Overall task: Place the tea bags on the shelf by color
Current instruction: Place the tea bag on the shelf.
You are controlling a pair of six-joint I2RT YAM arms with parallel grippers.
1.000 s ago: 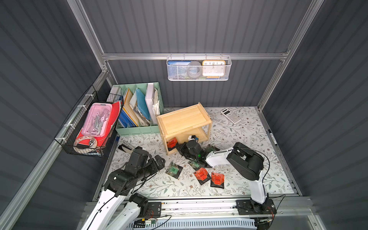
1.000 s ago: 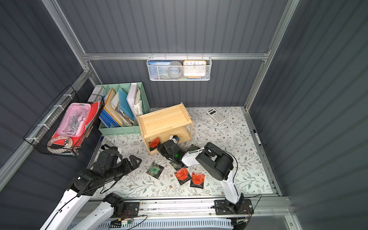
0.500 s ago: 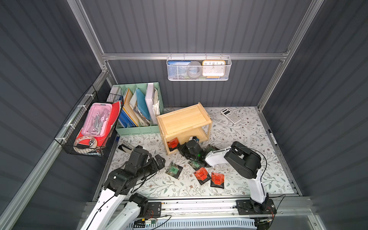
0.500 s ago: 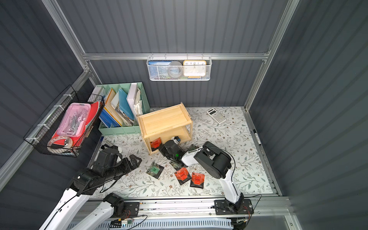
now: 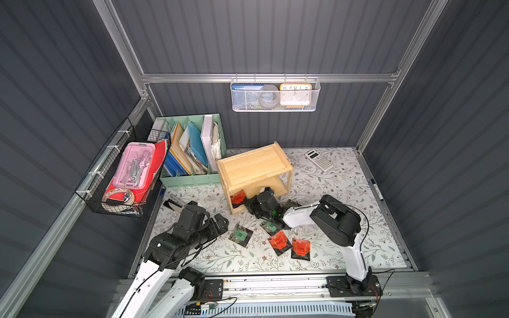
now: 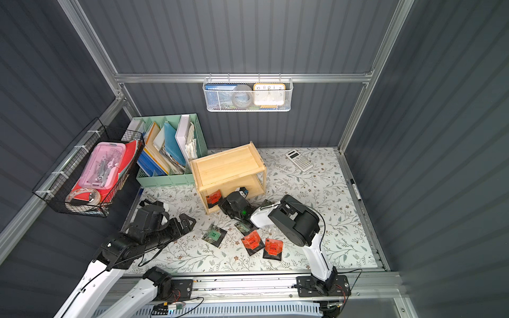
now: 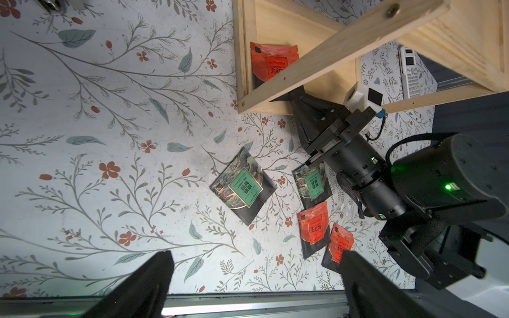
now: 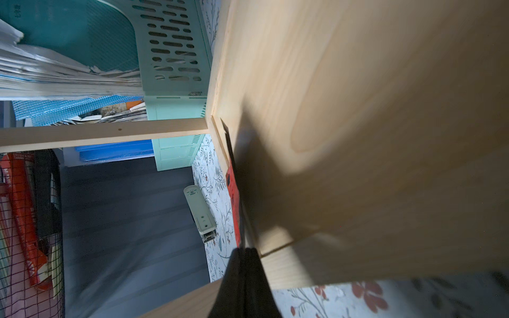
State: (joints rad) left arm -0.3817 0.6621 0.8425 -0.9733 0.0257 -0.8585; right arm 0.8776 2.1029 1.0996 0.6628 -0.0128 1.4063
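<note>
Inside shelf (image 5: 253,165), lower tier, black tea bag (image 7: 272,63), orange-red label

Left arm low at 7 o'clock; left gripper (image 7: 256,258) points toward 2 o'clock, jaws wide apart. Right arm folded; right gripper (image 8: 243,252) reaches toward 10 o'clock, clamped on red tea bag (image 7: 271,62).

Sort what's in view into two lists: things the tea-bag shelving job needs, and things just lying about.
Job:
- wooden shelf
- orange-red tea bag inside the shelf
- two loose orange-red tea bags
- three loose green tea bags

Lying about:
- mint-green file organizer
- calculator
- black wire basket
- white mesh basket with clock
- marker
</note>
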